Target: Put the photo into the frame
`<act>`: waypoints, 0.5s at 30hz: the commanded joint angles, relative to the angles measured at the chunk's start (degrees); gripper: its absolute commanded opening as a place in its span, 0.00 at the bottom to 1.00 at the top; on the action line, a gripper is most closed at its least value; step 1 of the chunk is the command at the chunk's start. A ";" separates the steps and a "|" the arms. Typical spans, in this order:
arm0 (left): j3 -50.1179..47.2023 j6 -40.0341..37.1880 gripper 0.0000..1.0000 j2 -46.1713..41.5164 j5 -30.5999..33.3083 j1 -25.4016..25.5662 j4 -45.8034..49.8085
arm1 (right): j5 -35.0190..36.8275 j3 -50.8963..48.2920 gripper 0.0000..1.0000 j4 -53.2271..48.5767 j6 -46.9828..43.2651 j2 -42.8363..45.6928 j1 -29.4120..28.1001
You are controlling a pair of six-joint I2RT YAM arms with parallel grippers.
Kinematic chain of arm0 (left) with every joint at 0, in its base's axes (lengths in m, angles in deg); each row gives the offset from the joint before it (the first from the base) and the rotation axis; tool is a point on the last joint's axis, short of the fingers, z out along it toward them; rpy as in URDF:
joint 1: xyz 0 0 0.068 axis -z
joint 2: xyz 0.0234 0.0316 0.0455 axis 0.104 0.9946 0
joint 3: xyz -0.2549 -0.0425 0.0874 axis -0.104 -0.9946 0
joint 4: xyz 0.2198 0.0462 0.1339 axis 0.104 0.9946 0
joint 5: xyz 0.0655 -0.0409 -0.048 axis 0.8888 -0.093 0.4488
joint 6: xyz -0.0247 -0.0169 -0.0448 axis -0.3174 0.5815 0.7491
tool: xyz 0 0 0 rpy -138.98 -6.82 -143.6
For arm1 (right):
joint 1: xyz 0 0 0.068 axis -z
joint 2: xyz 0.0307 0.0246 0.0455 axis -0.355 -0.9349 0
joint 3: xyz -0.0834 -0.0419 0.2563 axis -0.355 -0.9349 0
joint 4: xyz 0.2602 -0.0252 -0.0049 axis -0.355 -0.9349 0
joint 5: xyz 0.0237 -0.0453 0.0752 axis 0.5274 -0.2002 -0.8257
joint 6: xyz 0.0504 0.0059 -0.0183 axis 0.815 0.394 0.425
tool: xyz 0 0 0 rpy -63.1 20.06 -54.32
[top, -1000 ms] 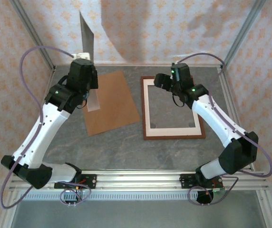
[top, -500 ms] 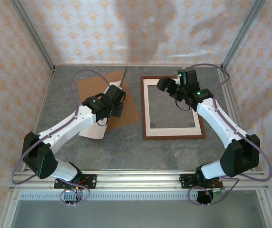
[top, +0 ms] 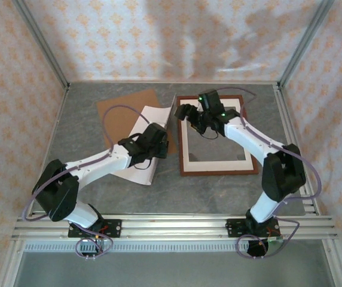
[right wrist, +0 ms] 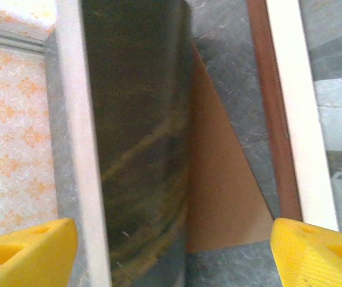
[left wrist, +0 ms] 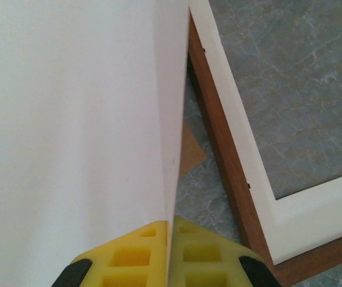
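My left gripper (top: 159, 142) is shut on the photo (top: 146, 121), which stands tilted on its edge just left of the frame (top: 217, 170), its white back up. In the left wrist view the yellow fingers (left wrist: 135, 257) pinch the white sheet (left wrist: 69, 119) beside the frame's brown moulding (left wrist: 219, 149). My right gripper (top: 183, 112) hangs open over the frame's upper left corner, close to the photo's top edge. In the right wrist view the photo's dark picture side (right wrist: 141, 149) stands between the spread yellow fingertips (right wrist: 27, 251) of that gripper (right wrist: 171, 251), untouched by them.
A white border mat (top: 216, 158) lies inside the frame. A brown cardboard backing board (top: 120, 110) lies flat behind the photo at the back left. Patterned walls and metal posts close in the table (top: 219, 191) on three sides.
The left arm has swung the photo down and right, from upright at the back to beside the frame. The right gripper has moved left toward the photo's top edge.
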 commanded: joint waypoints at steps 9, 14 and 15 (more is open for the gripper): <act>-1.75 3.07 0.00 4.38 1.70 3.00 -7.32 | 9.85 11.38 0.75 -9.66 -1.94 -9.15 -2.47; -1.49 3.16 0.00 6.30 1.83 3.95 -7.96 | 16.63 15.20 0.62 -14.28 -4.37 -12.33 -3.89; -1.32 3.13 0.00 6.66 1.95 4.12 -7.99 | 17.28 15.73 0.59 -14.70 -4.64 -12.78 -4.13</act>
